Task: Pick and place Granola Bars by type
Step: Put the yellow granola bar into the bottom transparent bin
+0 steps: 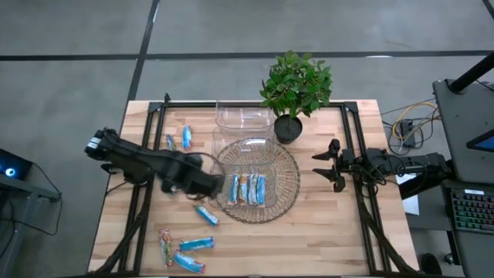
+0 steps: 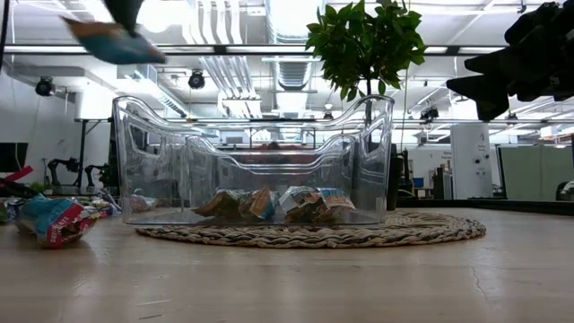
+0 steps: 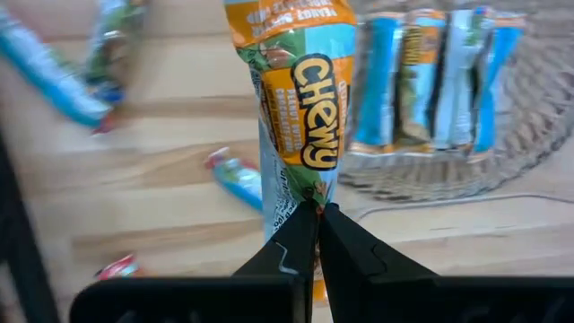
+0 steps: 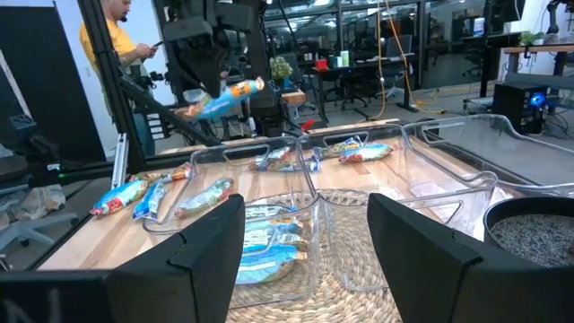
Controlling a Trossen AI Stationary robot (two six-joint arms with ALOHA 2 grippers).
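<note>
high view: left gripper [image 1: 207, 184] sat at the left edge of the mat [image 1: 287, 202]; held bar not visible here. Right gripper [image 1: 326, 164] waited well right of the mat, fingers apart, empty.
bins, high: clear bin [image 1: 248, 174] on the mat held four bars [image 1: 248, 188] side by side; second clear bin [image 1: 244, 117] behind it, contents not visible from above.
loose bars, high: two [image 1: 178, 139] near the table's [image 1: 332, 232] far-left part, one [image 1: 205, 214] just left of the mat, three [image 1: 183, 251] at the near-left.
plant, high: potted plant [image 1: 296, 91] beside the far bin.
low view: held bar [image 2: 112, 40] hung in the air above and left of the bin [image 2: 251, 161]; bars [image 2: 273, 204] lay on the bin floor; one loose bar [image 2: 54, 221] on the table at left. Right gripper [image 2: 507, 63] dark, up at right.
left wrist view: fingers [image 3: 291, 251] pressed together on the lower end of an orange-and-blue bar [image 3: 298, 99] reading "CHEWY", standing upright from the grip; binned bars [image 3: 435, 76] beyond; loose bars [image 3: 235, 177] on the wood.
right wrist view: own fingers [image 4: 211, 242] spread wide, nothing between. Left arm held its bar [image 4: 224, 99] aloft beyond the bins. Only this view showed a person [image 4: 112, 36] in yellow behind the table.
</note>
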